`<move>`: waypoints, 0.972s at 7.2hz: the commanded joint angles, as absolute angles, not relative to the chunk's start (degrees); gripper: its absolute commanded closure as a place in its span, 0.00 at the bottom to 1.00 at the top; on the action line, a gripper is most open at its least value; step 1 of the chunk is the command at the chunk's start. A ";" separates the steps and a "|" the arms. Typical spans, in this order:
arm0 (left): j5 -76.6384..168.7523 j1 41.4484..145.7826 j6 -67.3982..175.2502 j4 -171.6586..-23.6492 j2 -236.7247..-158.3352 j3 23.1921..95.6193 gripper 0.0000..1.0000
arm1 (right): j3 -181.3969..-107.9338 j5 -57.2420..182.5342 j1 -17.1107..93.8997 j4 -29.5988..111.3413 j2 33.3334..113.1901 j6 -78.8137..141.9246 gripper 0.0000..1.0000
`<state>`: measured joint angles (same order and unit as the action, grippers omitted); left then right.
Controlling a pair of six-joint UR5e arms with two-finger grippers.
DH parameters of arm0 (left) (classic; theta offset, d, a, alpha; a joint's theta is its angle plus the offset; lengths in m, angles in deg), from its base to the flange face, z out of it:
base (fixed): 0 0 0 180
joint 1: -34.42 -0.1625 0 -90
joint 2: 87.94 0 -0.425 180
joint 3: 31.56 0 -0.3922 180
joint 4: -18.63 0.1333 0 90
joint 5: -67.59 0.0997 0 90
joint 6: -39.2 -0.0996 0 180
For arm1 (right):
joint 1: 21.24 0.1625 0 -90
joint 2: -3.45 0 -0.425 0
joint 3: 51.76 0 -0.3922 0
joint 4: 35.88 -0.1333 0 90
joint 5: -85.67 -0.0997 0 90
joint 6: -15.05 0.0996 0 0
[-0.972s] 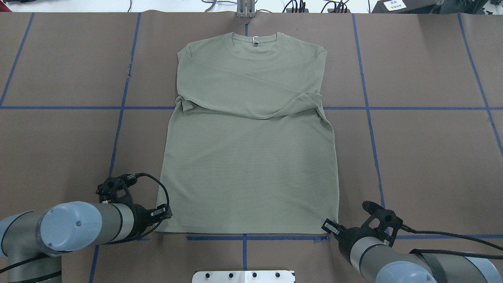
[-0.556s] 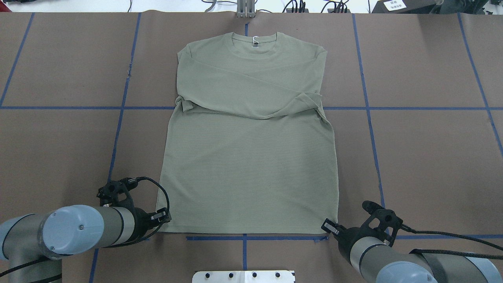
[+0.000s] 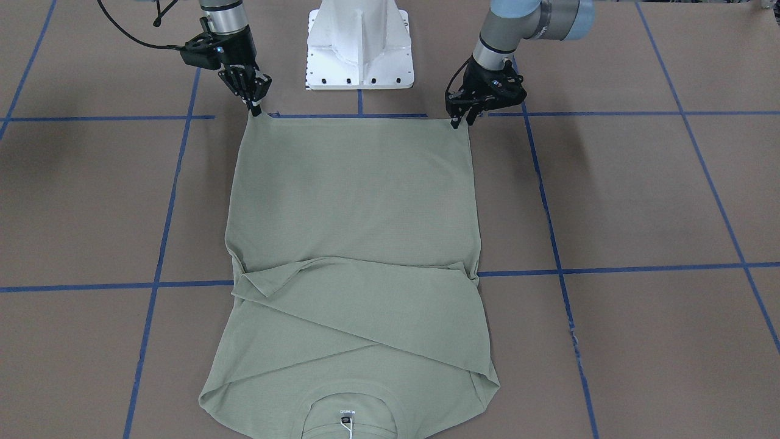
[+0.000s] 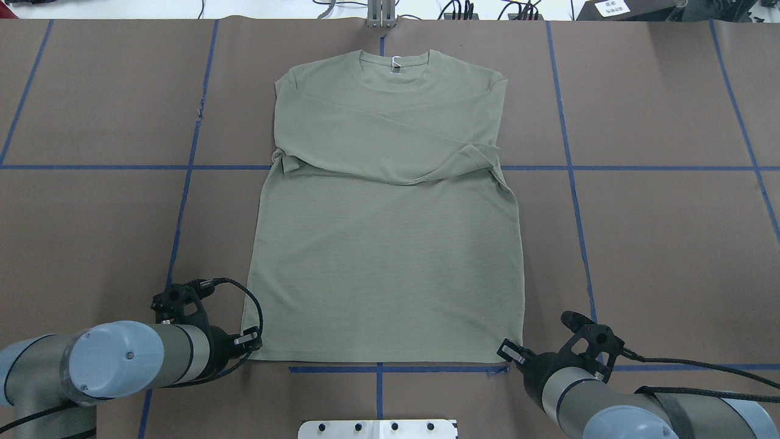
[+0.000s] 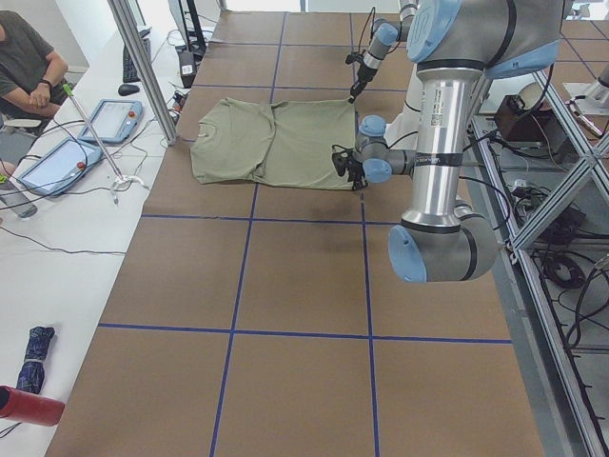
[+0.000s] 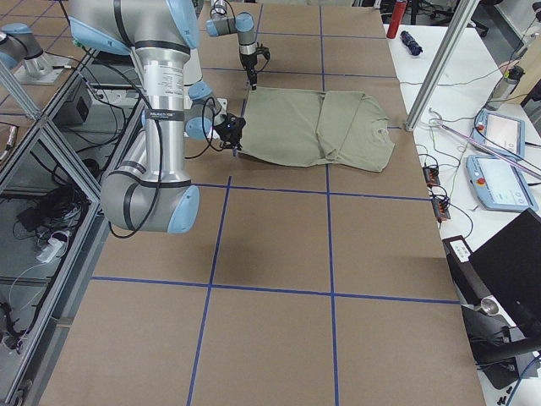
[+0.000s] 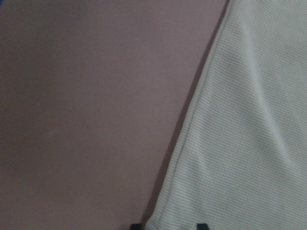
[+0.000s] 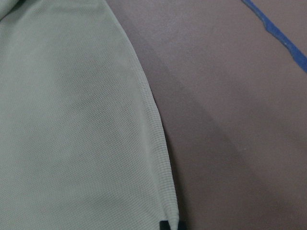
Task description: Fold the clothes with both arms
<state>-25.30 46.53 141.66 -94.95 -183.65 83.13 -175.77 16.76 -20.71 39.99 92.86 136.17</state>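
Arms low at the near table edge. Left arm (image 4: 116,363) lies almost flat, and the left gripper (image 4: 253,338) sits at the near-left hem corner of the sage-green shirt (image 4: 390,262). Its fingers are spread, with the hem edge between them. Right arm (image 4: 609,408) angles in, and the right gripper (image 4: 504,352) is pinched closed on the near-right hem corner. Shirt lies flat on the brown table (image 4: 658,244), hem near, sleeves (image 4: 390,146) crossed over the chest, collar (image 4: 395,64) and white hang tag (image 4: 396,61) far. Wrist views cut off all but the fingertip ends. Tag print is unreadable.
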 commanded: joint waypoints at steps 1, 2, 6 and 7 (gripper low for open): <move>-25.31 46.29 141.68 -93.62 -183.65 83.66 1.00 | -175.77 16.76 -20.71 40.06 92.75 136.17 1.00; -25.31 46.20 141.68 -93.09 -183.82 84.36 1.00 | -175.77 16.76 -20.71 39.97 92.66 136.17 1.00; -26.28 40.16 150.52 -91.85 -177.43 101.90 1.00 | -189.87 10.38 -21.59 47.34 98.70 136.26 1.00; -26.36 40.13 150.99 -91.77 -177.32 104.90 1.00 | -193.49 9.13 -21.50 47.44 100.55 136.26 1.00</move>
